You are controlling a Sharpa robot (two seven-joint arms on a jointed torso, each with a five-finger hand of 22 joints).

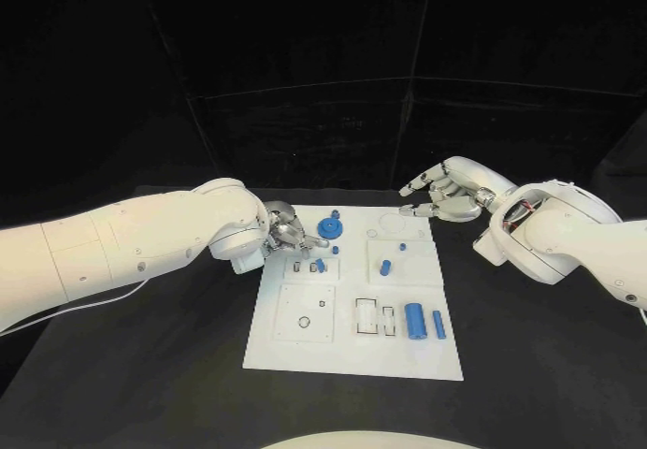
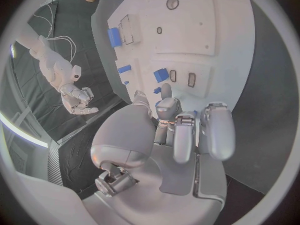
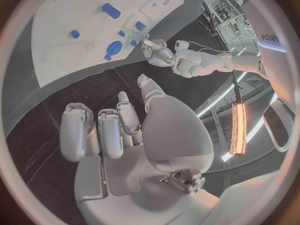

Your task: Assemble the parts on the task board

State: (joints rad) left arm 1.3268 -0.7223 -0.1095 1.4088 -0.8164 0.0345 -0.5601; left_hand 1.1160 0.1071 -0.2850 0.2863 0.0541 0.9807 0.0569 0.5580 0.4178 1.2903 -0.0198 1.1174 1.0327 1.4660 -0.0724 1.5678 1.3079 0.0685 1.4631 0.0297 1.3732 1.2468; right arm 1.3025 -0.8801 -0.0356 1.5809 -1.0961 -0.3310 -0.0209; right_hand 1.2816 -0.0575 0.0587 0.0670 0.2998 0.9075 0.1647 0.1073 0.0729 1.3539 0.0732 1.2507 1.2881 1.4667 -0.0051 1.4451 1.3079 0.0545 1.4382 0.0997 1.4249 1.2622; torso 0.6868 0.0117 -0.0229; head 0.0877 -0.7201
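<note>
The white board (image 1: 353,351) lies in the middle of the black table (image 1: 149,374), with small blue parts on it. The left hand (image 1: 290,234) hangs over the board's far left corner. Its fingers (image 2: 215,130) are curled in close together, and I cannot tell for sure if they pinch anything. Just beside this hand, on the side toward the board's middle, sits a round blue part (image 1: 332,230). A little nearer to the robot, in the same corner, two tiny blue parts (image 1: 317,267) stand at small slots. The right hand (image 1: 452,195) floats off the board, past its far right corner. Its fingers (image 3: 100,132) are bent in a little but apart, and it holds nothing. So the left hand is much nearer to the parts and looks like the one to move next. Two long blue parts (image 1: 424,320) lie on the board's near right part, side by side. Their long sides run from the robot's edge toward the far edge. I cannot read any words on the board.
</note>
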